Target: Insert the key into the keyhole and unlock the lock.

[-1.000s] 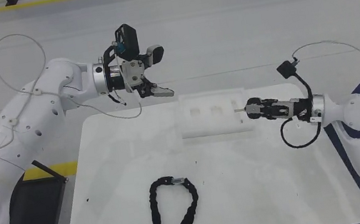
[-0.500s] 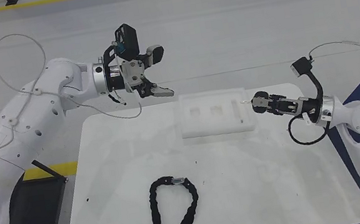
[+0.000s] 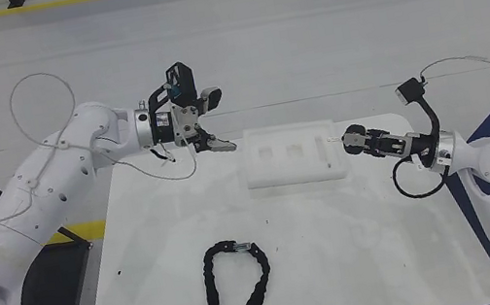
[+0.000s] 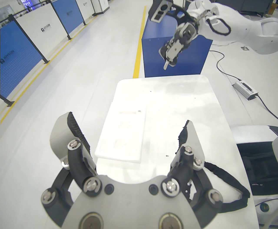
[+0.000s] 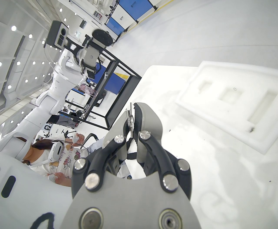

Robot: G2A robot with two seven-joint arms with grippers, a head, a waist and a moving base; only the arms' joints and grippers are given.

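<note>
Supporting every item, the white bench has rounded corners and stands between the two arms

White foam block: lies flat at the far edge of the bench, near the middle. Its upper face carries three shallow rectangular recesses

Black chain lock: lies on the bench toward the near edge, left of centre, well apart from the foam block. The fabric-covered chain forms a closed loop, and the silver lock head sits at the far end of that loop

Left claw: released, both ribbed pads spread wide. It hangs above the far left corner of the bench, near the left end of the foam block, pointing along the bench toward the other arm

Right claw: clenched on the key. It is raised above the bench, just beside the right end of the foam block

Key: its metal blade protrudes from the tips of the right claw and points toward the foam block. It is well apart from the chain lock; the keyhole cannot be made out
</note>
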